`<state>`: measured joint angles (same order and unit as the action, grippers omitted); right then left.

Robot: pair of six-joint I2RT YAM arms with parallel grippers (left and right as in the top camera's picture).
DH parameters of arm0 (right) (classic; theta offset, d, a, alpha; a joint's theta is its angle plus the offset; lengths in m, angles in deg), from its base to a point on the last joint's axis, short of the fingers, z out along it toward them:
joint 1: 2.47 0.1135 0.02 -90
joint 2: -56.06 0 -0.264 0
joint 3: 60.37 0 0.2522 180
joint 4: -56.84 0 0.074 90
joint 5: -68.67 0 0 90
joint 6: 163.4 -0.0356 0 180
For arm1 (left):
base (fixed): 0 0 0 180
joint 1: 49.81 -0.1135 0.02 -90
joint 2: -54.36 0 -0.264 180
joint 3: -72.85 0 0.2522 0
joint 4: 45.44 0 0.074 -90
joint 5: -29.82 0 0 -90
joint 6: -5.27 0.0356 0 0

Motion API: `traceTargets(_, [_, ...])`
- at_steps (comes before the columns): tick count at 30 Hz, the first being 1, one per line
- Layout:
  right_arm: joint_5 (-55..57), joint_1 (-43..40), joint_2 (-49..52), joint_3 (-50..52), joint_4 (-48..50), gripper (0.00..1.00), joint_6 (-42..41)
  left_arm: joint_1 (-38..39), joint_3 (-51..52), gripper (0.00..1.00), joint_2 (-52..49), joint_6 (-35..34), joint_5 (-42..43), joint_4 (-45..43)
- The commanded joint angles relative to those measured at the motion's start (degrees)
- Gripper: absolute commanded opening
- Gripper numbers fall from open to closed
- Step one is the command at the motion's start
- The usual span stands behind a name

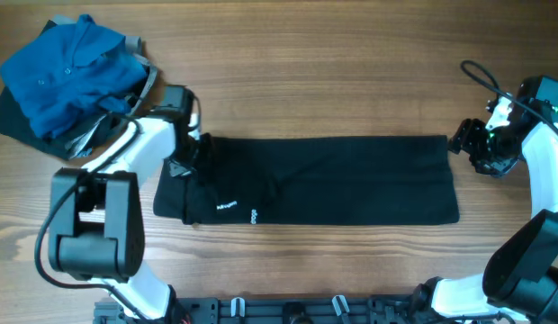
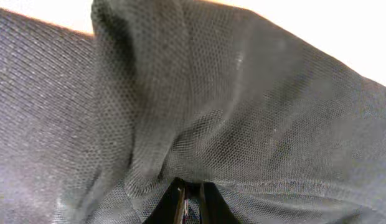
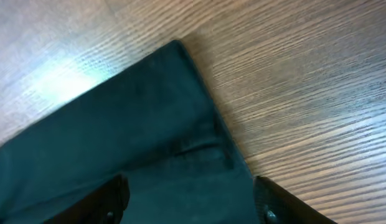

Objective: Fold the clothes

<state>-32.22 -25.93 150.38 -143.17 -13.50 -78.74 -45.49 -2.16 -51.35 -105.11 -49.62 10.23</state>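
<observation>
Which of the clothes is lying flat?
The black garment in the middle, spread into a long flat strip with small white print. The blue collared shirt sits crumpled in a heap.

Blue shirt (image 1: 67, 67): crumpled heap, up-left of left jaws in overhead view, well apart from right jaws. Grey cloth (image 1: 146, 79): peeks out at shirt's edge nearest left jaws. Dark cloth (image 1: 13, 117): under shirt, on side away from left jaws. Wood table (image 1: 333, 81): bare grain ahead and right of right jaws.

Even light is washing the table (image 1: 333, 81) — glare is blooming in the right wrist view. White is blowing out behind the clothes (image 2: 243, 124).
</observation>
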Motion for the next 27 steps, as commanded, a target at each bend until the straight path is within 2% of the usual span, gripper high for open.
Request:
traceTargets(1, [-3.93,0.0,3.45,1.22,0.72,0.69,4.87,-8.79,2.29,0.08,-4.63,-2.58,-13.16,-1.09])
traceTargets(5, [-7.65,-0.02,7.85,3.72,3.98,0.7,8.74,-11.34,1.68,0.1,-4.42,-0.68,-11.3,-1.66])
traceTargets(7, [-15.61,0.31,9.99,5.03,5.84,0.73,14.34,-11.3,0.9,0.13,-3.96,0.11,-11.04,-1.68])
traceTargets(9, [-18.16,1.44,11.58,5.6,6.75,0.73,15.82,-11.3,-0.22,0.16,-3.69,0.31,-11.04,-1.62])
traceTargets(16, [-19.76,4.39,17.55,5.79,8.61,0.72,16.72,-11.3,-2.43,0.17,-1.55,0.72,-10.16,-0.92])
traceTargets(19, [-22.36,4.55,18.71,5.79,8.17,0.67,18.21,-11.3,-2.43,0.2,0.0,2.19,-9.18,-0.76])
traceTargets(23, [-21.94,4.33,14.12,4.52,9.2,0.65,9.88,-11.3,-2.43,0.24,1.79,3.69,-8.02,-0.59])
traceTargets(25, [-17.51,4.33,10.78,4.44,8.15,0.64,1.18,-11.3,-2.43,0.24,1.92,3.67,-8.02,-0.61])
traceTargets(27, [-13.2,4.33,8.09,4.44,6.97,0.63,-3.02,-11.3,-2.43,0.25,1.9,3.67,-8.02,-0.61])
